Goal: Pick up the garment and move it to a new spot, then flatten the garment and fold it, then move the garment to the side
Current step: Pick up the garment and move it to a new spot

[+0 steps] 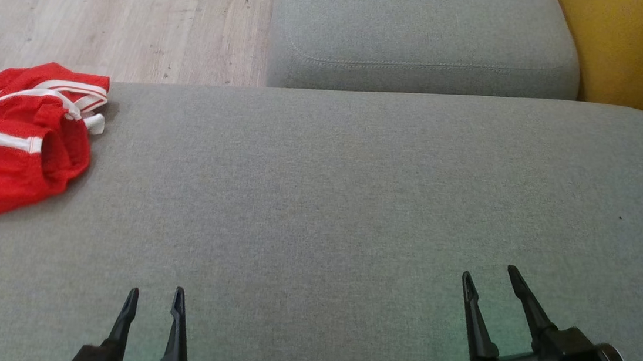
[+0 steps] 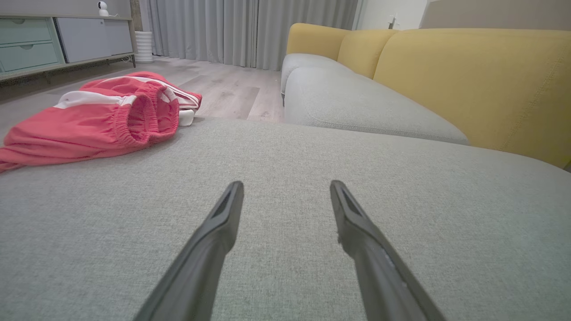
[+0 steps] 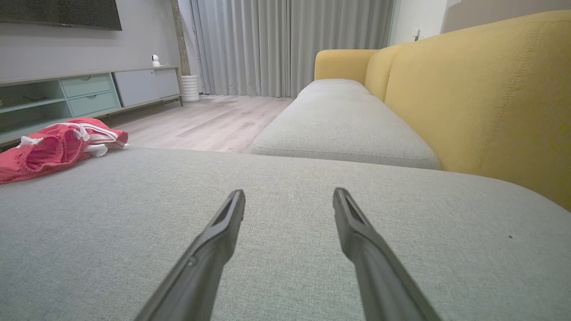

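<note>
"Head view: where's the garment (image 1: pixel 13 133)?"
"Crumpled red mesh, white-banded, elastic-gathered, at the grey woven cushion's (image 1: pixel 354 207) far left corner."
"Grippers?"
"Left gripper (image 1: pixel 157 290) and right gripper (image 1: pixel 490 271) near its front edge, slim tapered black fingers (image 2: pixel 357 240) spread apart, empty."

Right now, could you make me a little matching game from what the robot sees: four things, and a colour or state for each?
Things:
1. red shorts
2. left hand
3. sofa backrest
4. floor

Colour or state:
a. yellow
b. pale wood
c. open and empty
d. crumpled in a heap

Pairs: 1-d, 2-c, 3-a, 4-b
</note>
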Robot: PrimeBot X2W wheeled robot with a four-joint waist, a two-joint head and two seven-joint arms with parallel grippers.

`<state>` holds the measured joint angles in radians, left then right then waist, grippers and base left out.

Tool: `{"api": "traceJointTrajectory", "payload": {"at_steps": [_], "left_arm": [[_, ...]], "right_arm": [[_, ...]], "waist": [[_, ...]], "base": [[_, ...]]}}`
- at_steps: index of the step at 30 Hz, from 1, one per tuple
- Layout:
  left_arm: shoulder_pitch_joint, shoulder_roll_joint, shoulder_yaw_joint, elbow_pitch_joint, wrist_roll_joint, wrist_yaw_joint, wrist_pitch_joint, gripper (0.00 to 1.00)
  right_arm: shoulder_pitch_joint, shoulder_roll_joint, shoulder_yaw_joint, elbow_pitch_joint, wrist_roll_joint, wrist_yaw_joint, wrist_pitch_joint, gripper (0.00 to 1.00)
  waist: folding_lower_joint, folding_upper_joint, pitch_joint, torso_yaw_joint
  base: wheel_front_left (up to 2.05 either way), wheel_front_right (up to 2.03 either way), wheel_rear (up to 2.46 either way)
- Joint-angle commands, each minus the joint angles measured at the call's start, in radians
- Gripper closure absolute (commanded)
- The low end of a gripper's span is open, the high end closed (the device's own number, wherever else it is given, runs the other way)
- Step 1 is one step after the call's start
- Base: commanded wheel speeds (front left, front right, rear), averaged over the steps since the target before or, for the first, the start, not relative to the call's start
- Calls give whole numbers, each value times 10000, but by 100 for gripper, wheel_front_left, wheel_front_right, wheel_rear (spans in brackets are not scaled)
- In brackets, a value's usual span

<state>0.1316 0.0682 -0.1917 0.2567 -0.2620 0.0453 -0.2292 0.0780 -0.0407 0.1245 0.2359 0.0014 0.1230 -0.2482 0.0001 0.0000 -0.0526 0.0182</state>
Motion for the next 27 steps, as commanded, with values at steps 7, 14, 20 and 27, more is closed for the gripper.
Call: {"api": "traceJointTrajectory", "payload": {"at_steps": [7, 14, 20, 27], "left_arm": [[-319, 99, 301, -259, -131, 131, -17, 0], [-306, 148, 250, -266, -204, 154, 27, 0], [-349, 171, 148, -282, -213, 156, 77, 0], [-505, 277, -21, -375, -128, 150, 164, 0]], "right_arm": [[-189, -95, 239, -146, 74, 77, -136, 0], [-204, -95, 230, 28, 223, 77, -133, 0], [-174, -95, 169, 103, 329, 77, -133, 0], [-54, -95, 19, 154, 547, 77, -132, 0]], "waist": [[-1, 0, -12, 31], [-1, 0, -14, 110], [-1, 0, -43, 336], [-1, 0, -135, 1877]], "base": [[0, 0, 0], [0, 0, 0], [0, 0, 0], [0, 0, 0]]}}
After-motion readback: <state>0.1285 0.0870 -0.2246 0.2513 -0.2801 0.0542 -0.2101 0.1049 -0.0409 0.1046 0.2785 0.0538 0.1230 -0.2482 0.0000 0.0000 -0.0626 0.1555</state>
